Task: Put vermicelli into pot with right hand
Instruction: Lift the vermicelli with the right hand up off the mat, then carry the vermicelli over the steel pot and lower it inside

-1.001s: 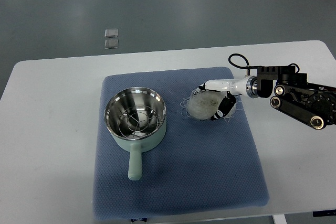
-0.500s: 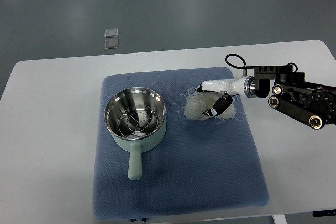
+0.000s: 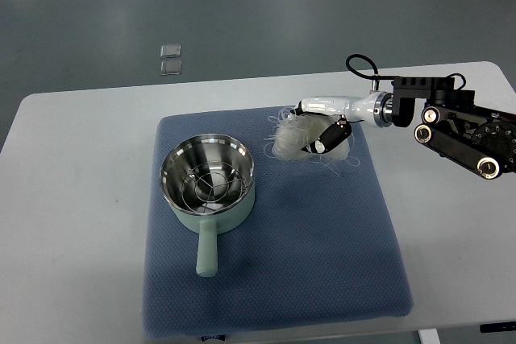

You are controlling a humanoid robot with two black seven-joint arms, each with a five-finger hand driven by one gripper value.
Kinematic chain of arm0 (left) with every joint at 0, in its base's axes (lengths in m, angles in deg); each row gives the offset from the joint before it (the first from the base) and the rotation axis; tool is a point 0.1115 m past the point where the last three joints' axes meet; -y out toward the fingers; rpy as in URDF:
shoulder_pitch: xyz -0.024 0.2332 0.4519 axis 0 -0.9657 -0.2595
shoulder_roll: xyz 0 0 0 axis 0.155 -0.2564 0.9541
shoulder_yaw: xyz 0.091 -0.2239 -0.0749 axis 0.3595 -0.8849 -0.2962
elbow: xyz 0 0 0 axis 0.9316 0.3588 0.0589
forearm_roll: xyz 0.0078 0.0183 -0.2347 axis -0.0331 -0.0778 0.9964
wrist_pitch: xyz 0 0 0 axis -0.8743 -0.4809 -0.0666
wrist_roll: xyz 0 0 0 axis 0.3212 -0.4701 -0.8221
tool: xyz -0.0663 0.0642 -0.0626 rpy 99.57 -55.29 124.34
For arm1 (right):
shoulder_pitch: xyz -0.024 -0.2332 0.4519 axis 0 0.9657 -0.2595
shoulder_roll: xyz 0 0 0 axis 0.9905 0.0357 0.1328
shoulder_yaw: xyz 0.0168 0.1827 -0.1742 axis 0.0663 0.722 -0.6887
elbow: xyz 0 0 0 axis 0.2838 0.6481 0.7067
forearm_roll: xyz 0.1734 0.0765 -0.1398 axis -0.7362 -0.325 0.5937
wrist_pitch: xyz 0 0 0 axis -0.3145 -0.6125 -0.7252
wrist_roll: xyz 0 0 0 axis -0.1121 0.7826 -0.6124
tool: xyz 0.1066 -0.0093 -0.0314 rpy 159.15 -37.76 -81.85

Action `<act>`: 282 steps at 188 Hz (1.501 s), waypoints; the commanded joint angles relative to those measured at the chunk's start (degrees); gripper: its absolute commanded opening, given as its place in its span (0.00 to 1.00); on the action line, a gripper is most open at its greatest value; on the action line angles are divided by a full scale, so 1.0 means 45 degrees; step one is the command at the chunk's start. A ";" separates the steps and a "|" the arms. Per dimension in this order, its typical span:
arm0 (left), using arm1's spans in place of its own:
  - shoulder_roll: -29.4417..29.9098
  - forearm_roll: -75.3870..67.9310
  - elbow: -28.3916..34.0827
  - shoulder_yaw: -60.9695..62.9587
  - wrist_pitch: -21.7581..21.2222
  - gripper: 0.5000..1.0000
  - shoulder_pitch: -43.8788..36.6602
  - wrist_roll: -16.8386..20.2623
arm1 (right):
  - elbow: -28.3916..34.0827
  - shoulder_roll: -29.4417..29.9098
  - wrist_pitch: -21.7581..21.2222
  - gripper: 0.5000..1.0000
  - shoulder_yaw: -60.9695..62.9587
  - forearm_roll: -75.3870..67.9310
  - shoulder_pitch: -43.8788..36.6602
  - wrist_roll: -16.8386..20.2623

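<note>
Table (image 3: 81,199): white top with rounded corners, seen from above, grey floor beyond its far edge.

Floor items (image 3: 170,59): two small clear square pieces lying on the grey floor past the table's far edge, one just behind the other.

Mat (image 3: 322,255): blue textured pad lying flat on the middle of the table, bearing the pot and lying under the vermicelli.

Pot (image 3: 209,183): pale green body with a bright steel inside, standing upright on the left half of the mat. Its short green handle points toward the near edge. A wire rack rests in the bottom; no noodles show inside.

Vermicelli (image 3: 292,138): a loose, translucent white nest of noodles with stray loops trailing off its edges. It sits over the far part of the mat, to the right of the pot and beyond its rim, near but apart from it. Whether the bundle is lifted clear of the mat or brushing it cannot be told.

Right hand (image 3: 322,125): white shell with dark fingers, reaching in from the right edge. The fingers are closed around the right side of the vermicelli, a white finger along the top and a dark one curled across its front.

Right arm (image 3: 455,130): black jointed links with a looped cable at the wrist, lying over the table's right side.
</note>
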 commanded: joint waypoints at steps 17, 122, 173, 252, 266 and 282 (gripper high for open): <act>0.0000 0.0000 0.0000 0.0000 -0.0001 1.00 0.0000 -0.0001 | 0.0000 0.0038 -0.0095 0.00 0.0440 -0.0045 -0.0693 -0.0081; 0.0000 0.0000 0.0000 0.0000 -0.0001 1.00 0.0000 -0.0001 | 0.0020 0.1015 -0.0564 0.00 0.0519 -0.2584 -0.2881 -0.0121; 0.0000 0.0000 0.0000 0.0000 -0.0001 1.00 0.0000 0.0018 | 0.0020 0.1894 -0.1697 0.00 0.0480 -0.2799 -0.3311 -0.0062; 0.0000 0.0000 0.0000 0.0000 -0.0001 1.00 0.0000 -0.0001 | 0.0000 0.3281 -0.2068 0.16 0.0089 -0.2760 -0.2960 0.0055; 0.0000 0.0000 0.0000 0.0000 -0.0001 1.00 0.0000 -0.0001 | 0.0000 0.3281 -0.2127 0.35 -0.0106 -0.2721 -0.2744 0.0075; 0.0000 0.0000 0.0000 0.0000 -0.0001 1.00 0.0000 -0.0001 | -0.0039 0.3339 -0.2146 0.57 -0.0223 -0.2643 -0.2451 0.0075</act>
